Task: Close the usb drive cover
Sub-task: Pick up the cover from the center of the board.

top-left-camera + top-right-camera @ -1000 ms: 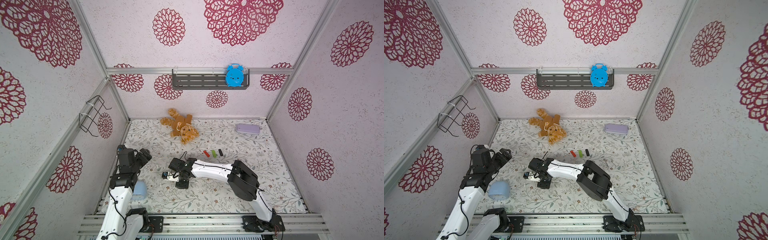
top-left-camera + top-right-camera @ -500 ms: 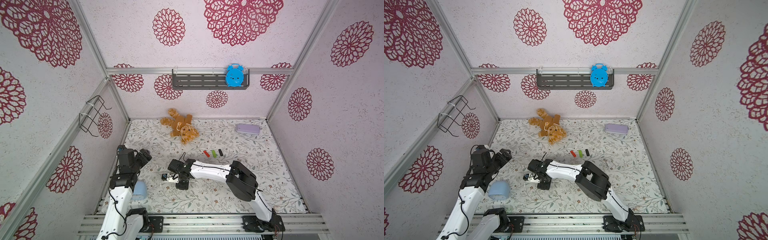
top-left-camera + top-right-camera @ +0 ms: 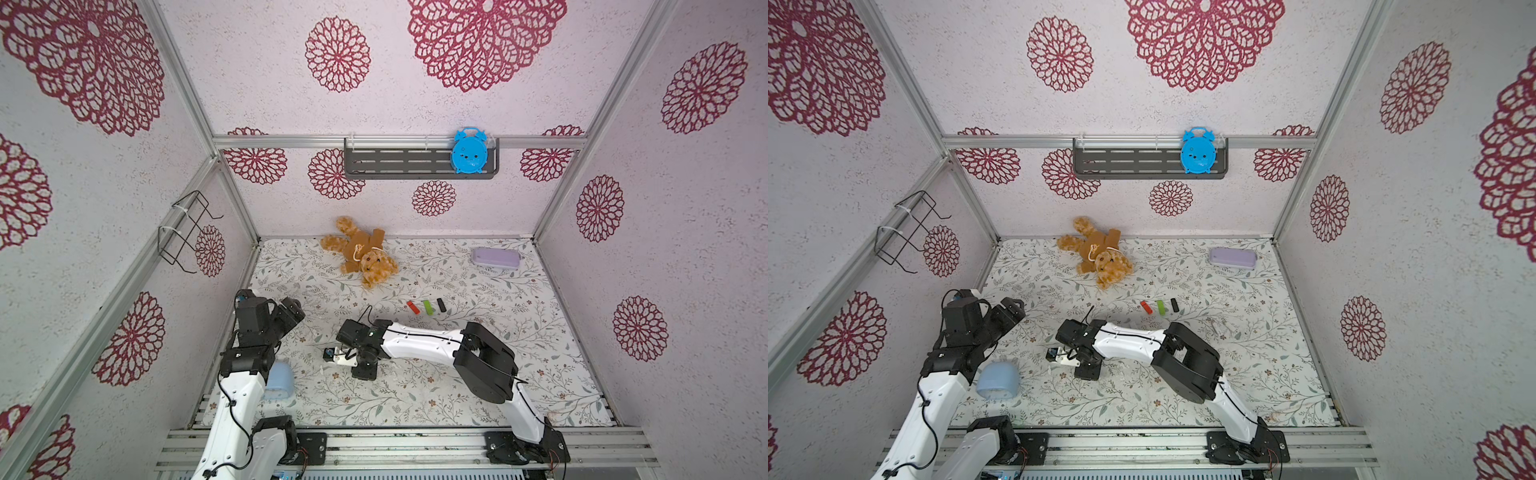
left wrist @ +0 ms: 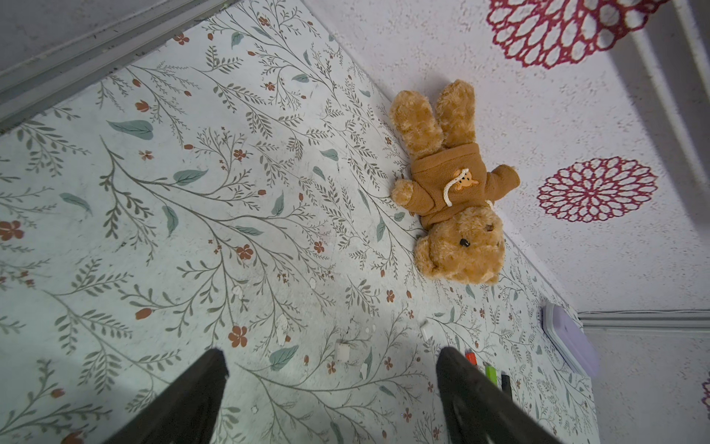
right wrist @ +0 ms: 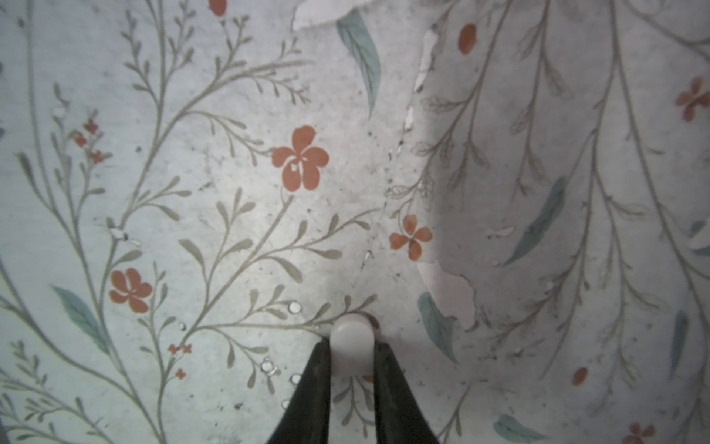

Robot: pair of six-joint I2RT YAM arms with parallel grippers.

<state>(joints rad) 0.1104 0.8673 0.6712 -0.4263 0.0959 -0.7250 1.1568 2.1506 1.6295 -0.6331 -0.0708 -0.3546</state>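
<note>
Grasp looks set: right gripper (image 5: 351,348) pinched on the white usb drive (image 5: 352,332) on the floral mat (image 5: 230,192) between both arms, left gripper (image 4: 331,351) wide and empty, next I'd guess pushing the cover shut.

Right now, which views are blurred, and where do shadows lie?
Right wrist view: soft overall, a broad shadow over part of the mat, the white piece in the right hand well lit. Left wrist view: bear sharp. Both top views: even light, soft shadow beside the right arm.
</note>
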